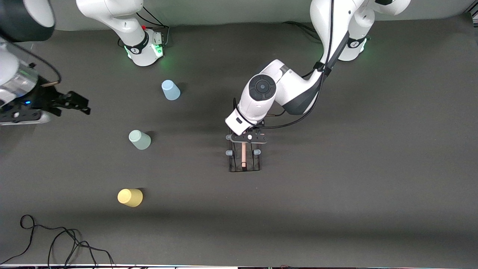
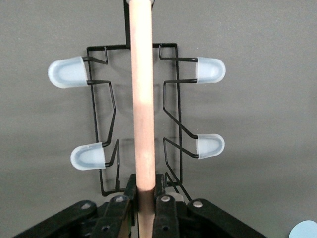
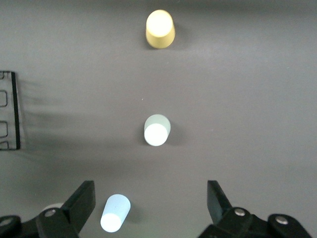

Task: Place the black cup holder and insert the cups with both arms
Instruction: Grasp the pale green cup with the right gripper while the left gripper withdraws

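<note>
The black cup holder [image 1: 244,161] is at the middle of the table, its wooden rod handle [image 2: 142,99] running between pale-blue-tipped pegs [image 2: 67,72]. My left gripper [image 1: 248,139] is shut around the middle of that handle [image 2: 144,198]. I cannot tell whether the rack rests on the table. The light blue cup [image 1: 170,90], pale green cup [image 1: 139,139] and yellow cup [image 1: 130,197] stand apart toward the right arm's end. My right gripper [image 1: 85,105] is open and empty in the air, above the cups in its wrist view [image 3: 150,193].
The right wrist view shows the yellow cup [image 3: 160,29], the green cup [image 3: 157,130], the blue cup [image 3: 115,213] and an edge of the rack [image 3: 15,111]. A loose black cable [image 1: 56,243] lies near the front edge at the right arm's end.
</note>
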Tool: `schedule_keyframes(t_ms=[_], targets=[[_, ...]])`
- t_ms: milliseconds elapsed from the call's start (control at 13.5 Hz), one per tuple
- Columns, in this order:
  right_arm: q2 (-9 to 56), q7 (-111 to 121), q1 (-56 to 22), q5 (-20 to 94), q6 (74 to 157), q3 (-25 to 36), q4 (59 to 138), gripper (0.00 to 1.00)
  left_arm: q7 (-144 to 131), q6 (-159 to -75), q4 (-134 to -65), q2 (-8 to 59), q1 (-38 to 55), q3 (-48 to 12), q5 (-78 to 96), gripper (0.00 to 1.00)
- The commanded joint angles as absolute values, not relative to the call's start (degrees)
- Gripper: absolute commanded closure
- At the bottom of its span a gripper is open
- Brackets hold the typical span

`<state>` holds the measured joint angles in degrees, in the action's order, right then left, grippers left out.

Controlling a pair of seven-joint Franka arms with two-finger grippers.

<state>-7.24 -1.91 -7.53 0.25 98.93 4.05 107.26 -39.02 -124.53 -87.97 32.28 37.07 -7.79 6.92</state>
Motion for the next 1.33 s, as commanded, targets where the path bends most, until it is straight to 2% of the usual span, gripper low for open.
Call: schedule_keyframes(t_ms=[0, 296, 518, 665, 1035, 1257], targets=[[-15.5, -1.9, -8.3, 0.3, 102.0, 4.5, 117.4, 0.00, -37.4, -124.8, -86.8, 32.3, 38.0, -7.0, 4.1, 0.00], [-17.0, -2.0, -8.9, 0.3, 104.8, 4.6, 122.9, 0.00, -37.9, -123.3, -86.2, 28.7, 36.0, -6.5, 4.6, 0.00], [-15.6, -2.3, -8.8, 0.2, 116.7, 4.6, 131.9, 0.00, -36.3, -116.7, -85.8, 23.2, 30.5, -7.0, 4.7, 0.00], [-13.5, -2.8, -8.9, 0.1, 125.8, 4.6, 137.5, 0.00, -36.2, -115.3, -86.4, 20.0, 28.7, -6.1, 4.5, 0.00], [0.2, -2.9, -9.0, 0.1, 147.3, 4.5, 143.7, 0.00, -27.2, -102.4, -87.3, 12.8, 18.5, -5.8, 3.7, 0.00], [7.1, -3.0, -10.5, 0.2, 155.5, 4.5, 144.0, 0.00, -16.9, -99.0, -87.9, 8.4, 10.8, -5.7, 3.7, 0.00]])
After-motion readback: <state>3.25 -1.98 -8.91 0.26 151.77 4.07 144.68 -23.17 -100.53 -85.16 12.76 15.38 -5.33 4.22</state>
